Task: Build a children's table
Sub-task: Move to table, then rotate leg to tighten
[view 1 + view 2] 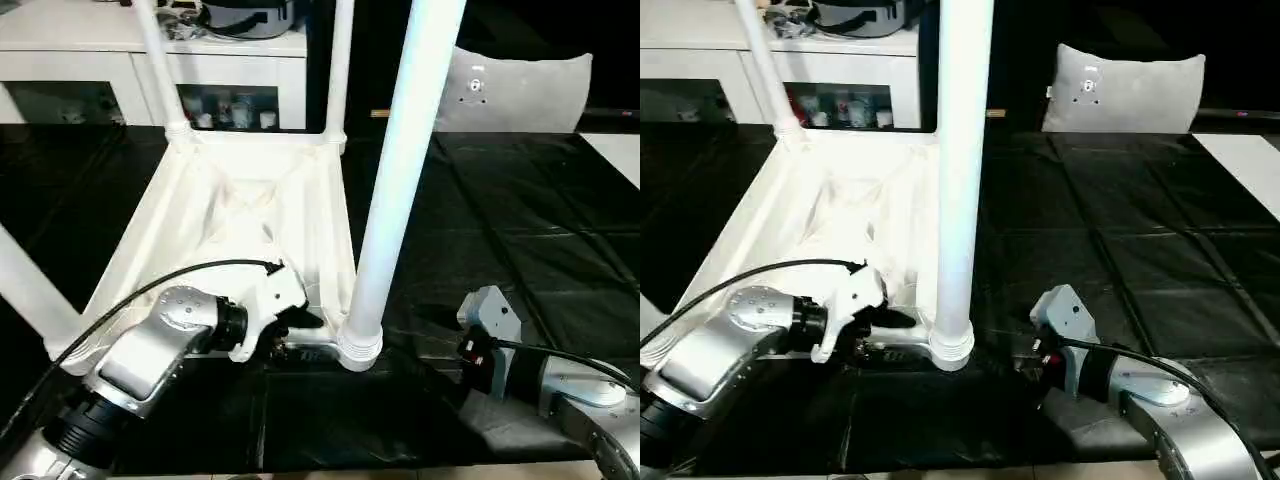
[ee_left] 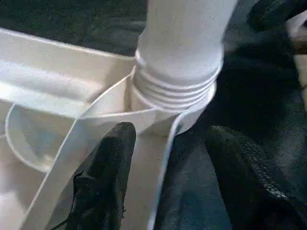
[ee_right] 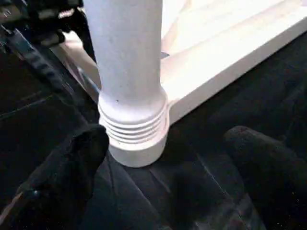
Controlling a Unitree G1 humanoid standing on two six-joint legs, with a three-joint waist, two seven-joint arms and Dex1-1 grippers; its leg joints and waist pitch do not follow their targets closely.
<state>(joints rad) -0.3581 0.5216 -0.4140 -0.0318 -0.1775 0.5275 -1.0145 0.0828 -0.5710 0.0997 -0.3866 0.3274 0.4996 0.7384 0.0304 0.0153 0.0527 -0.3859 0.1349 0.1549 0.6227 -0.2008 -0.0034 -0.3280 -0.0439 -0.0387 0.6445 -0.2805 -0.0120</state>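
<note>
Tabletop (image 1: 230, 215) upturned, left hand (image 2: 165, 187) straddling rim, right hand (image 3: 163, 187) apart, cabinet (image 1: 100, 60) behind

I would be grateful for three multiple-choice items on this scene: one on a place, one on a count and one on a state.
1. Where is the left gripper?
A. At the tabletop rim, beside the near leg
B. On the cabinet shelf
C. Around the top of a far leg

2. How many legs stand up from the tabletop?
A. Two
B. Three
C. Four

3. What state is the right gripper in?
A. Shut on the near leg
B. Open, holding nothing
C. Shut on the tabletop's rim

Answers:
1 A: its wrist view shows one black finger inside the rim and one outside, close to the threaded socket.
2 C: the left eye view shows one leg at each corner.
3 B: its fingers stand wide apart, short of the near leg's base.
</note>
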